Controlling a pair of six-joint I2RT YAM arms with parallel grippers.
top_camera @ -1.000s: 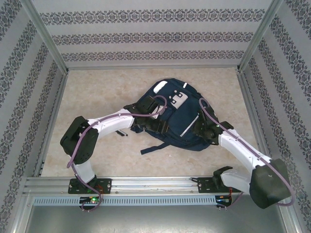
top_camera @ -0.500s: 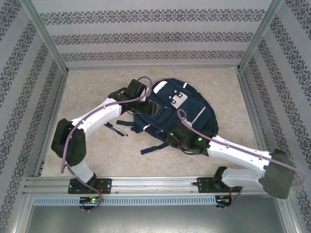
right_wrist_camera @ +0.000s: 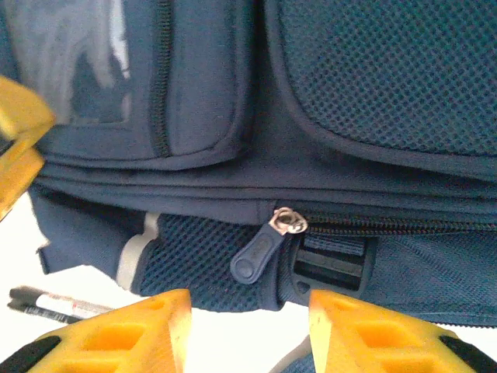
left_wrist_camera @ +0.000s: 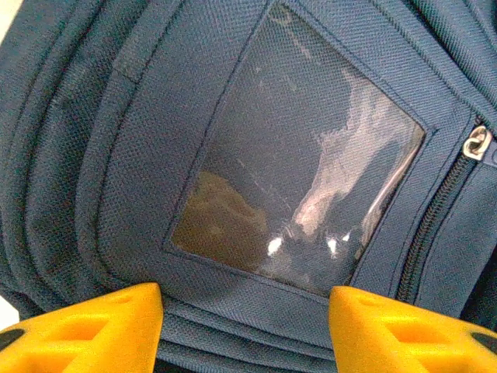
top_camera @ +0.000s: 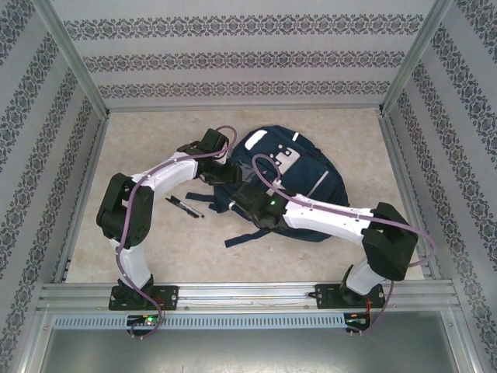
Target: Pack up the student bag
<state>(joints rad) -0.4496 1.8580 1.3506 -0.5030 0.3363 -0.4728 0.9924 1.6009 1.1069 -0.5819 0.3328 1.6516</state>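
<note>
- Bag (top_camera: 304, 163) lies mid-worktop (top_camera: 140, 140), slightly nearer the far edge.
- Left gripper (left_wrist_camera: 245, 326) is at the bag's left side, jaws apart with nothing between them, facing a clear window pocket (left_wrist_camera: 299, 183).
- Right gripper (right_wrist_camera: 248, 334) is at the bag's near-left edge, jaws apart and empty, with a zip pull (right_wrist_camera: 260, 252) just ahead of the gap.
- Zips in sight are closed, so the contents are hidden.
- Pens (top_camera: 184, 205) lie on the worktop left of the bag.

Navy student bag (top_camera: 307, 152) lying flat, white reflective patches facing up.
</note>
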